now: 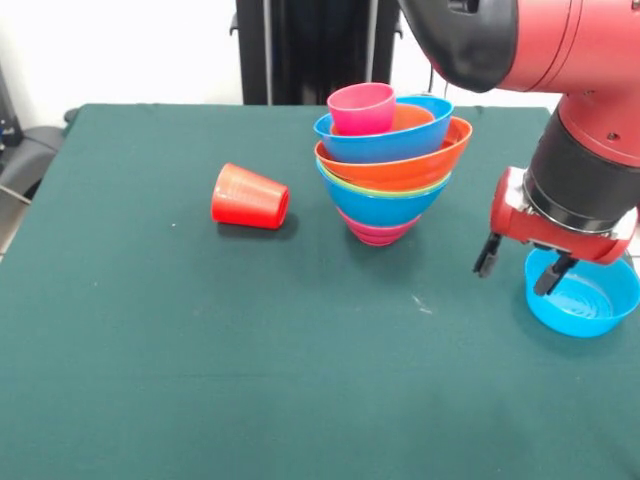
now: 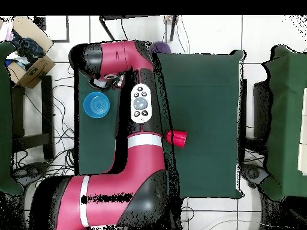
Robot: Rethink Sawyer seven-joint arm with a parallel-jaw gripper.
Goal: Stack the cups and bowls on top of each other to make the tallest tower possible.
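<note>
The tower stands mid-table in the front view: nested bowls with magenta, blue, green, orange and blue rims, and the pink cup upright on top. The red-orange cup lies on its side left of the tower; it also shows in the overhead view. A light blue bowl sits alone at the right, also seen in the overhead view. My gripper hangs open and empty at that bowl's left rim, one finger outside it, one over it. The arm hides the tower in the overhead view.
The dark green table has its edges close to the light blue bowl. A small purple object shows at the table's edge in the overhead view. A cardboard box and dark chairs stand off the table.
</note>
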